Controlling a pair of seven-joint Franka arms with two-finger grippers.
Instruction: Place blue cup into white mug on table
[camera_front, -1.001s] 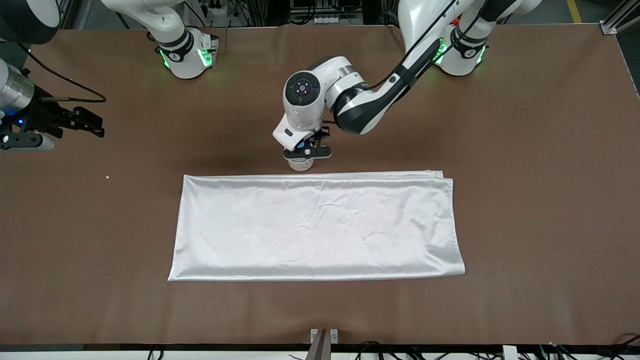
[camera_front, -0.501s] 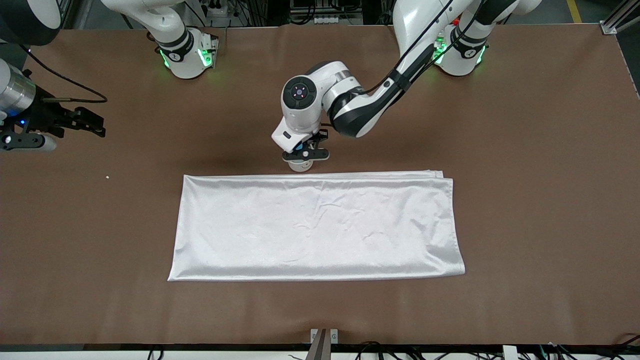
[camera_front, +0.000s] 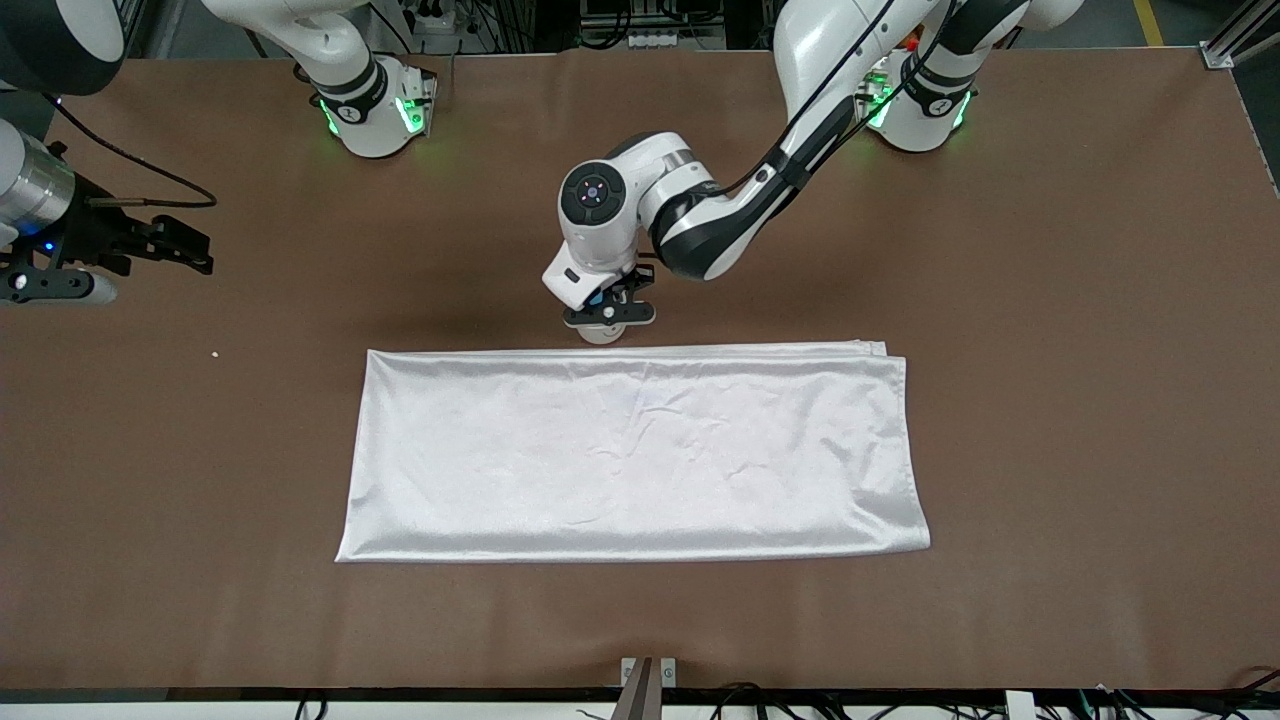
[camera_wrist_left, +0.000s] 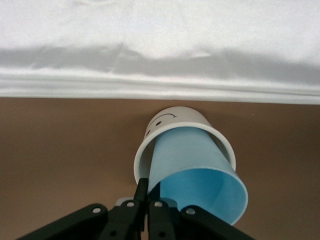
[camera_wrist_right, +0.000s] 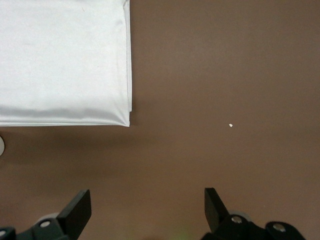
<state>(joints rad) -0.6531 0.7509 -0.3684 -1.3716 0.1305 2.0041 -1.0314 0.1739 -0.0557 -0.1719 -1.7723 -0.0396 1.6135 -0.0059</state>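
On the brown table (camera_front: 1050, 350), the white mug (camera_front: 601, 335) stands just beside the cloth's edge that faces the robots. In the left wrist view the blue cup (camera_wrist_left: 195, 167) sits tilted inside the white mug (camera_wrist_left: 172, 119), its rim sticking out above the mug's rim. My left gripper (camera_front: 608, 313) is directly over the mug, shut on the blue cup's rim (camera_wrist_left: 148, 188), one finger inside and one outside. In the front view the gripper hides the cup. My right gripper (camera_front: 188, 250) waits open over bare table at the right arm's end (camera_wrist_right: 145, 205).
A white rectangular cloth (camera_front: 630, 450) lies flat in the middle of the table, nearer to the front camera than the mug, and also shows in both wrist views (camera_wrist_left: 160, 40) (camera_wrist_right: 60, 60). A tiny white speck (camera_front: 214, 353) lies near the right gripper.
The left arm's wrist and gripper have shifted slightly toward the right arm's end and a little lower over the mug. The right arm has stayed put.
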